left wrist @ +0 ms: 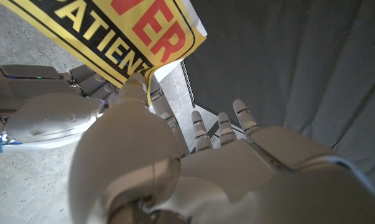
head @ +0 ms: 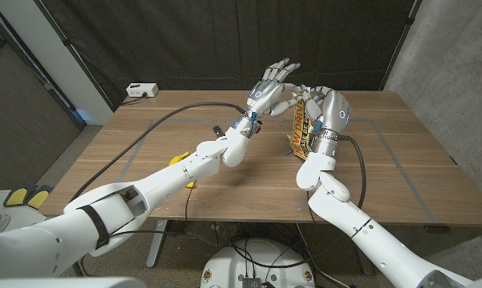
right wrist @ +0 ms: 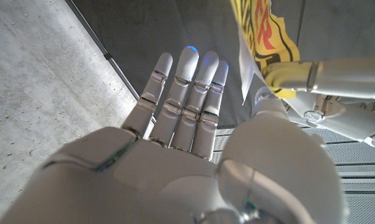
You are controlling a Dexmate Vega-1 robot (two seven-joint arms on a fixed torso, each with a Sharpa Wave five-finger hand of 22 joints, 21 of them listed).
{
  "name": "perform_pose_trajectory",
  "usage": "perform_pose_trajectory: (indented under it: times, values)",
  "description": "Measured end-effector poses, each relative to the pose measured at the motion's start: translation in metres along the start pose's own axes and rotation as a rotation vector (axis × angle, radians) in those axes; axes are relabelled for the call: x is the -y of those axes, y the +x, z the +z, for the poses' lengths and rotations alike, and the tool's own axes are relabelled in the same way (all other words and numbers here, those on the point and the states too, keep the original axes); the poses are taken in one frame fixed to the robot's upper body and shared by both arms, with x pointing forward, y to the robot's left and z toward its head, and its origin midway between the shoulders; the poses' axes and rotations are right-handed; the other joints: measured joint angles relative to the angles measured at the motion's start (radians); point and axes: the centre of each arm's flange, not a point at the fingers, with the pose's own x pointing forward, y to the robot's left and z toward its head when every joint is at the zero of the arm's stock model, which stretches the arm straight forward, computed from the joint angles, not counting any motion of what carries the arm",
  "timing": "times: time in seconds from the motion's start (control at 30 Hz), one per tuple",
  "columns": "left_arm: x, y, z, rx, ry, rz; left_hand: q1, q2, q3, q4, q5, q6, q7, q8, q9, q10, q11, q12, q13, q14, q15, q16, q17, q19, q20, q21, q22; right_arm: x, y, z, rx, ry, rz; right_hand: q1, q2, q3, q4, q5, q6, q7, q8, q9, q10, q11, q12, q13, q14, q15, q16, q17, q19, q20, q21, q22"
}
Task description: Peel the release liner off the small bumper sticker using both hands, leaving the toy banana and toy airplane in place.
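Note:
The small bumper sticker (head: 298, 130) is yellow with black and red lettering and hangs in the air above the back middle of the table. My left hand (head: 269, 86) is raised beside it with its fingers spread upward. In the left wrist view its thumb presses the lower edge of the sticker (left wrist: 115, 34). My right hand (head: 327, 108) is just right of the sticker. In the right wrist view its thumb meets the sticker (right wrist: 263, 38) while its other fingers (right wrist: 187, 93) stretch straight. A yellow piece of the toy banana (head: 179, 158) peeks out behind my left forearm.
A white box (head: 141, 90) with a cable sits at the table's back left corner. A dark cable (head: 185, 112) runs across the wooden table (head: 400, 152) to my left wrist. Dark curtains hang behind, and a concrete wall stands at the right.

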Motion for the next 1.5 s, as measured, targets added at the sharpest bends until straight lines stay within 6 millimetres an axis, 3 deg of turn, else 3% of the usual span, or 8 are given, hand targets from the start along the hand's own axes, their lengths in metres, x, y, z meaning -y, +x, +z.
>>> perform_pose_trajectory:
  times: [0.23, 0.43, 0.83, 0.9, 0.97, 1.07, 1.23, 1.5]
  values:
    - [-0.001, 0.0, 0.001, 0.001, 0.003, 0.012, 0.002, 0.002, -0.002, 0.0, 0.0, 0.0, 0.0, 0.0, 0.0, 0.009, 0.002, 0.004, 0.005, 0.002, -0.002, 0.004, 0.0, 0.0, 0.0, 0.0, 0.0, -0.002, -0.001, -0.001, 0.014, -0.013, -0.002, 0.181, 0.121, 0.065, -0.039, 0.009, 0.095, -0.004, 0.017, 0.001, 0.072, -0.014, 0.036, 0.007, 0.048, -0.018, 0.041, 0.023, 0.027, -0.026, 0.041, 0.011]
    - [-0.002, -0.002, 0.0, -0.003, 0.004, 0.018, 0.002, 0.002, -0.004, 0.002, 0.005, -0.004, -0.004, -0.003, -0.001, 0.014, -0.004, 0.004, 0.005, 0.009, -0.009, 0.004, 0.0, 0.0, 0.0, 0.0, 0.0, -0.003, -0.002, 0.0, 0.044, -0.015, -0.042, 0.232, 0.14, 0.07, -0.034, -0.01, 0.122, 0.022, 0.038, 0.024, 0.088, -0.009, 0.075, 0.052, 0.05, -0.016, 0.081, 0.085, 0.022, -0.042, 0.073, 0.02]
    - [-0.002, -0.01, -0.003, -0.022, 0.02, 0.018, 0.005, 0.005, -0.01, 0.008, 0.008, -0.007, -0.007, 0.001, -0.002, 0.031, -0.02, 0.015, 0.013, 0.016, -0.016, 0.012, 0.0, 0.0, 0.0, 0.0, 0.0, -0.002, -0.002, 0.004, 0.084, -0.001, -0.104, 0.282, 0.14, 0.081, -0.039, -0.025, 0.135, 0.047, 0.054, 0.051, 0.111, 0.003, 0.092, 0.07, 0.081, -0.026, 0.111, 0.145, 0.039, -0.024, 0.109, 0.026]
    - [-0.002, -0.012, -0.003, -0.025, 0.025, 0.016, 0.009, 0.009, -0.013, 0.011, 0.013, -0.007, -0.007, 0.001, -0.003, 0.056, -0.034, 0.028, 0.018, 0.043, -0.032, 0.025, 0.001, 0.003, -0.001, 0.0, 0.0, -0.002, -0.001, 0.005, 0.086, 0.005, -0.109, 0.285, 0.138, 0.084, -0.037, -0.026, 0.137, 0.049, 0.054, 0.055, 0.111, 0.003, 0.096, 0.072, 0.083, -0.028, 0.111, 0.152, 0.039, -0.024, 0.117, 0.029]
    - [-0.002, -0.015, -0.004, -0.032, 0.033, 0.014, 0.017, 0.014, -0.025, 0.013, 0.024, -0.014, -0.014, 0.004, 0.007, 0.115, -0.061, 0.059, 0.033, 0.104, -0.073, 0.051, 0.006, 0.068, -0.004, 0.02, 0.004, -0.002, -0.001, 0.004, 0.084, 0.01, -0.114, 0.289, 0.139, 0.084, -0.037, -0.03, 0.139, 0.051, 0.054, 0.057, 0.111, 0.004, 0.099, 0.074, 0.083, -0.028, 0.111, 0.158, 0.039, -0.024, 0.12, 0.029]
    - [-0.002, -0.02, -0.005, -0.043, 0.047, 0.019, 0.038, 0.022, -0.044, 0.015, 0.043, -0.02, -0.019, 0.021, 0.011, 0.224, -0.1, 0.122, 0.066, 0.243, -0.137, 0.105, 0.031, 0.216, -0.043, 0.08, 0.013, -0.003, 0.0, 0.004, 0.084, 0.018, -0.12, 0.29, 0.14, 0.087, -0.034, -0.034, 0.134, 0.056, 0.054, 0.062, 0.111, 0.004, 0.099, 0.077, 0.083, -0.028, 0.111, 0.166, 0.039, -0.024, 0.122, 0.029]
    - [-0.002, -0.025, -0.007, -0.061, 0.061, 0.024, 0.068, 0.023, -0.062, 0.019, 0.062, -0.031, -0.03, 0.022, 0.011, 0.378, -0.136, 0.18, 0.1, 0.454, -0.148, 0.198, 0.098, 0.384, -0.141, 0.197, 0.039, -0.004, 0.0, 0.003, 0.083, 0.025, -0.128, 0.293, 0.143, 0.091, -0.03, -0.042, 0.134, 0.056, 0.054, 0.069, 0.113, 0.005, 0.099, 0.077, 0.085, -0.026, 0.111, 0.178, 0.039, -0.024, 0.129, 0.029]
    - [-0.001, -0.034, -0.012, -0.086, 0.043, 0.025, 0.108, 0.018, -0.073, 0.011, 0.074, -0.058, -0.002, 0.069, 0.011, 0.522, -0.147, 0.169, 0.055, 0.6, -0.156, 0.195, 0.078, 0.479, -0.212, 0.328, 0.075, -0.004, 0.001, 0.003, 0.092, 0.035, -0.139, 0.293, 0.143, 0.101, -0.028, -0.053, 0.133, 0.056, 0.061, 0.079, 0.113, 0.005, 0.099, 0.082, 0.086, -0.028, 0.107, 0.201, 0.035, -0.02, 0.145, 0.029]
